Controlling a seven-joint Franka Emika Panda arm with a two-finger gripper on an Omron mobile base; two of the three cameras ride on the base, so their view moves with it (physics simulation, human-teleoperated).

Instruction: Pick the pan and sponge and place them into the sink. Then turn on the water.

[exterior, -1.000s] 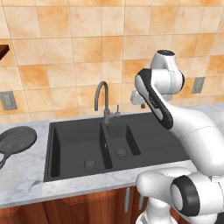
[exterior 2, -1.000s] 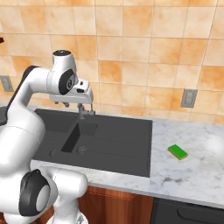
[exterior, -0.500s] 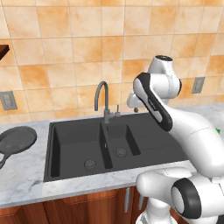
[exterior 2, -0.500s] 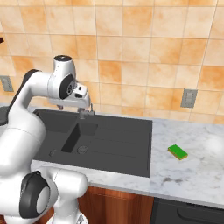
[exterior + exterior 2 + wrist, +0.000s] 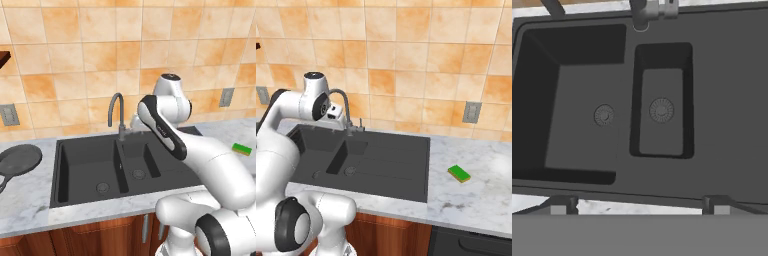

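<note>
Orange-tiled wall rose behind a marble surface (image 5: 30,200) that carried everything, and the black sink (image 5: 107,167) sat sunk into its middle as the landmark. Left of the sink, just beside its rim, lay the pan (image 5: 19,159), flat, its handle pointing toward the front edge. Well to the right of the sink, past the ribbed drainboard, rested the sponge (image 5: 459,173), green side up. Both basins of the sink held nothing, and no water ran from the faucet (image 5: 116,107) behind the divider.

The gripper (image 5: 640,212) hung above the sink looking straight down into the basins, its two fingertips (image 5: 561,205) spread wide with nothing between them.

Neither item appeared to have been collected, so the step in hand was probably the reach for the first one. For the pan, a good approach would be to swing left of the sink, come down over the handle or rim with the jaws across it, and close only once seated; a grip near the handle's root should keep it from tipping
</note>
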